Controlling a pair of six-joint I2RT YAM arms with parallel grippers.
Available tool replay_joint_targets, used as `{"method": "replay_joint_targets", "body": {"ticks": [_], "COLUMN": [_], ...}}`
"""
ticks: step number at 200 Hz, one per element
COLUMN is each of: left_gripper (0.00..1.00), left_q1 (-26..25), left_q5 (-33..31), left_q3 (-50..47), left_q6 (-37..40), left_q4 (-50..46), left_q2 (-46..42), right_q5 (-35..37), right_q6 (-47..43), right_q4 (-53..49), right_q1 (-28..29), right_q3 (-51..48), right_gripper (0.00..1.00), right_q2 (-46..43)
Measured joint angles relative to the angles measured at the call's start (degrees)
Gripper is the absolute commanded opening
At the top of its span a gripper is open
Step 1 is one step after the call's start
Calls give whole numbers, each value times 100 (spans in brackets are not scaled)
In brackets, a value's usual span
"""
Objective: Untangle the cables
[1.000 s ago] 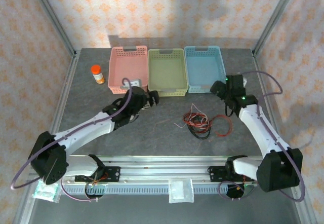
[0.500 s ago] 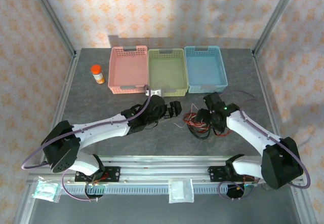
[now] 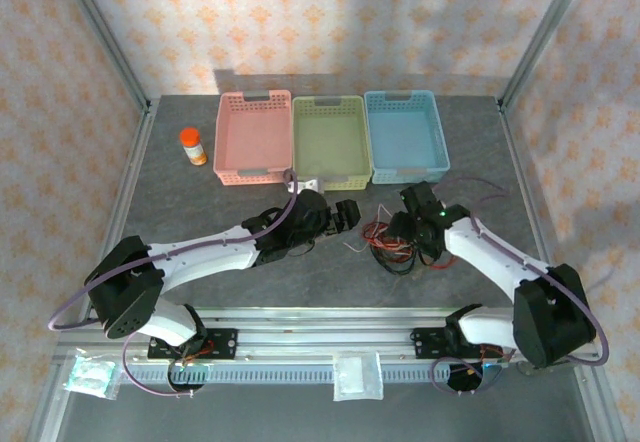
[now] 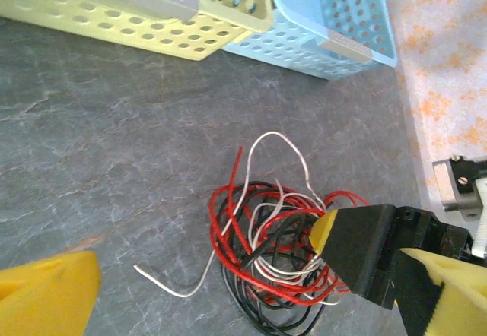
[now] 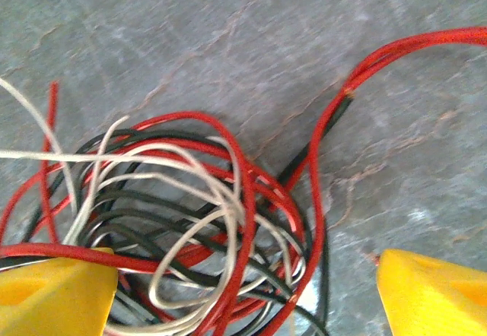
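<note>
One tangle of thin red, black and white cables (image 4: 262, 248) on the grey worktop's (image 3: 200, 187) middle; three perforated plastic baskets (image 3: 328, 104); left claw (image 3: 346, 212) and right claw (image 5: 243, 294) both spread wide.

Dark grey slate-look tabletop (image 3: 180, 202), matte, evenly lit from above. Cream wallpaper panels with orange floral print (image 3: 330, 22) on three sides. Silver aluminium frame posts (image 3: 105, 37) at back corners, aluminium rail (image 3: 330, 337) along near edge.

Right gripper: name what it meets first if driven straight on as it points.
The cables, most likely: the tangle lies straight ahead between the right gripper's open fingers, with the table beneath. Depth to them is unclear.
</note>
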Motion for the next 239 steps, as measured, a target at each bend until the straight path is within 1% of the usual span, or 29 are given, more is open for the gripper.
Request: {"method": "replay_joint_targets", "body": {"ticks": [24, 59, 80, 99, 122, 149, 172, 201, 228, 239], "left_gripper": [99, 99, 99, 99, 99, 99, 99, 99, 99, 99], "left_q1": [4, 72, 308, 686, 1075, 1281, 1316, 1390, 1600, 1705], "left_q5": [-195, -315, -260, -76, 59, 94, 28, -203, -492, -584], "left_q3": [118, 195, 149, -354, -1012, -1228, -1231, -1263, -1541, -1670], "left_q6": [-98, 46, 63, 42, -37, -68, -63, -57, -131, -175], "left_q4": [-243, -348, -365, -101, 98, 98, -7, -415, -918, -1113], "left_q2": [35, 35, 7, -358, -977, -1460, -1788, -2186, -2839, -3128], "right_q5": [-35, -232, -295, -332, -374, -380, -396, -442, -505, -511], "right_q6": [-42, -111, -98, -33, 122, 337, 531, 678, 717, 715], "right_q4": [234, 514, 671, 763, 892, 955, 1086, 1211, 1331, 1379], "right_q1": [0, 13, 105, 310, 717, 1235, 1816, 2544, 3139, 3303], "right_q3": [-149, -282, -334, -339, -313, 24, 636, 1604, 2588, 2820], "right_gripper": [82, 69, 66, 63, 62, 60, 59, 58, 57, 60], "right_q2": [122, 306, 337, 391, 623, 1040, 1626, 2457, 3283, 3460]}}
